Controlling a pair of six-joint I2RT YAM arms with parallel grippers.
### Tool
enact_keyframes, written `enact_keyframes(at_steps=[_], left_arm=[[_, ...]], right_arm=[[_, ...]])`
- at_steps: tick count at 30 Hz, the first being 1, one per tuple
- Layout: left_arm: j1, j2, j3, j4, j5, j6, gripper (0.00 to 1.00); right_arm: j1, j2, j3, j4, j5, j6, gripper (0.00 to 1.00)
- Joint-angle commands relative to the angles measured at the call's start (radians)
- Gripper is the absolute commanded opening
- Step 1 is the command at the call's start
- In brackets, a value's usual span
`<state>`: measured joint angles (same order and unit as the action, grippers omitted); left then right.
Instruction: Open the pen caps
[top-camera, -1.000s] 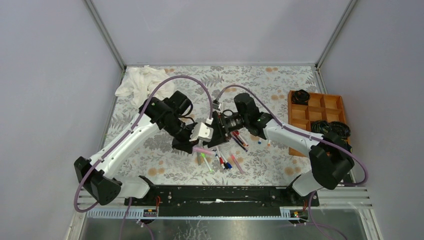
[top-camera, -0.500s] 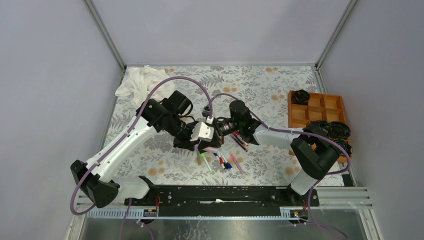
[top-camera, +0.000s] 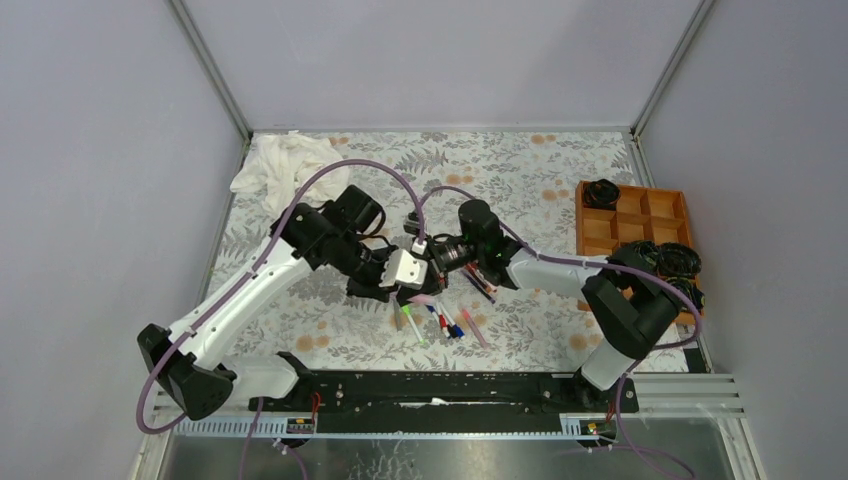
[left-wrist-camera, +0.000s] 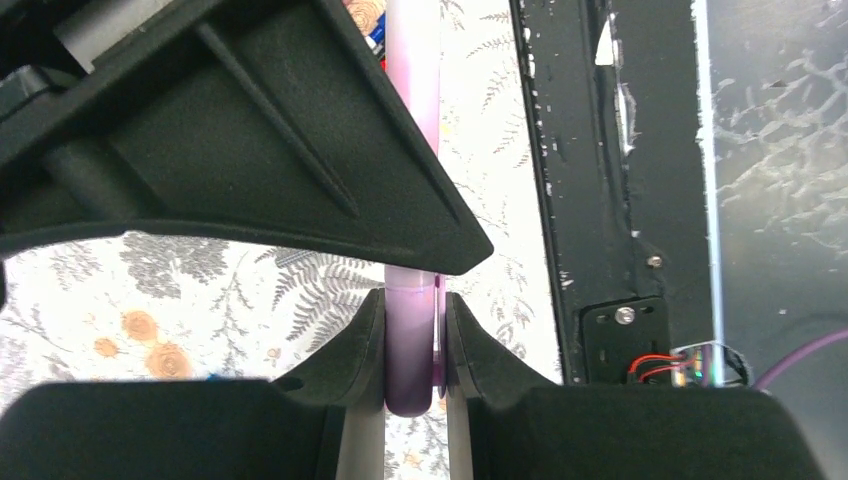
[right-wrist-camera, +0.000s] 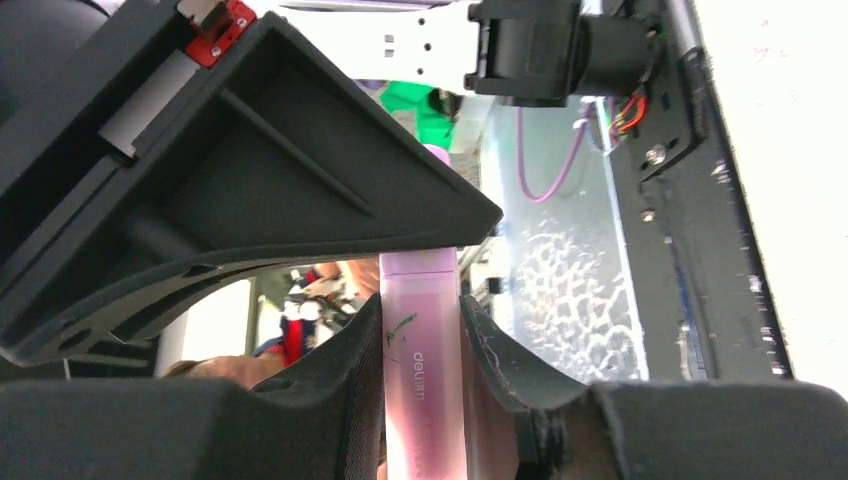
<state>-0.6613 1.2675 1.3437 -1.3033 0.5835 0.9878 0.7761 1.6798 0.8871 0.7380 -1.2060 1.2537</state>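
Status: left gripper (left-wrist-camera: 412, 320) pinches the darker end of a pink pen (left-wrist-camera: 408, 385), fingers (left-wrist-camera: 365, 345) tight on both sides just below a seam. Cannot tell if that end is a cap. The right gripper (right-wrist-camera: 420, 330) is clamped on the same pen's barrel at the printed label. The pen hangs in the air between both wrists over mid table (top-camera: 540, 180). The other pens (top-camera: 447, 322) lie loose just beneath it.
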Motion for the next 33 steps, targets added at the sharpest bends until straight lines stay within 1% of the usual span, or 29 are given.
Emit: enact_keyframes(at_steps=[1, 2, 3, 4, 5, 6, 8, 9, 10, 11, 13, 14, 15, 16, 18, 19, 21, 24, 27, 30, 33], left_arm=[[0.095, -0.058, -0.020, -0.014, -0.128, 0.118, 0.00], [0.158, -0.066, -0.023, -0.032, -0.131, 0.195, 0.00], [0.230, -0.070, -0.022, -0.042, -0.126, 0.252, 0.00], [0.276, -0.064, -0.019, -0.034, -0.113, 0.276, 0.00], [0.287, -0.048, -0.007, -0.029, -0.106, 0.273, 0.00], [0.277, -0.025, 0.018, -0.042, -0.092, 0.256, 0.00], [0.255, 0.007, 0.062, -0.079, -0.068, 0.227, 0.00], [0.252, 0.003, 0.057, -0.078, -0.067, 0.228, 0.00], [0.251, -0.014, 0.040, -0.056, -0.073, 0.229, 0.00], [0.245, -0.028, 0.017, -0.034, -0.079, 0.224, 0.00], [0.227, -0.042, -0.009, -0.010, -0.079, 0.203, 0.00], [0.224, -0.038, -0.014, -0.001, -0.069, 0.187, 0.00], [0.224, -0.032, -0.020, 0.013, -0.071, 0.162, 0.00], [0.227, -0.022, -0.033, 0.028, -0.081, 0.139, 0.00], [0.248, -0.003, -0.078, 0.088, -0.104, 0.076, 0.00], [0.269, 0.009, -0.106, 0.126, -0.107, 0.059, 0.00], [0.318, 0.042, -0.160, 0.202, -0.114, 0.026, 0.00], [0.400, 0.115, -0.231, 0.330, -0.125, -0.014, 0.00], [0.456, 0.223, -0.277, 0.475, -0.160, -0.070, 0.00], [0.476, 0.309, -0.310, 0.586, -0.210, -0.111, 0.00], [0.479, 0.366, -0.337, 0.666, -0.237, -0.144, 0.00]], right_arm=[[-0.051, -0.128, -0.002, -0.514, 0.030, -0.306, 0.00], [-0.061, -0.164, -0.007, -0.616, 0.050, -0.372, 0.00], [-0.065, -0.195, -0.019, -0.654, 0.061, -0.404, 0.00], [-0.066, -0.216, -0.037, -0.648, 0.080, -0.386, 0.00], [-0.066, -0.221, -0.045, -0.633, 0.074, -0.377, 0.00], [-0.065, -0.218, -0.040, -0.658, 0.071, -0.403, 0.00], [-0.066, -0.237, -0.038, -0.769, 0.090, -0.472, 0.00], [-0.066, -0.261, -0.070, -0.754, 0.093, -0.446, 0.00], [-0.067, -0.281, -0.101, -0.644, 0.090, -0.399, 0.00], [-0.066, -0.298, -0.123, -0.579, 0.088, -0.350, 0.00], [-0.066, -0.309, -0.126, -0.516, 0.089, -0.308, 0.00], [-0.066, -0.311, -0.114, -0.520, 0.092, -0.314, 0.00], [-0.068, -0.312, -0.092, -0.569, 0.115, -0.341, 0.00], [-0.074, -0.308, -0.057, -0.653, 0.151, -0.406, 0.00], [-0.089, -0.291, 0.040, -0.930, 0.312, -0.618, 0.00], [-0.100, -0.277, 0.087, -1.035, 0.407, -0.684, 0.00], [-0.134, -0.264, 0.118, -1.125, 0.582, -0.733, 0.00], [-0.184, -0.282, 0.103, -1.150, 0.815, -0.738, 0.00], [-0.210, -0.317, 0.080, -1.160, 1.047, -0.740, 0.00], [-0.267, -0.333, 0.040, -1.125, 1.187, -0.718, 0.00], [-0.290, -0.319, 0.023, -1.109, 1.352, -0.717, 0.00]])
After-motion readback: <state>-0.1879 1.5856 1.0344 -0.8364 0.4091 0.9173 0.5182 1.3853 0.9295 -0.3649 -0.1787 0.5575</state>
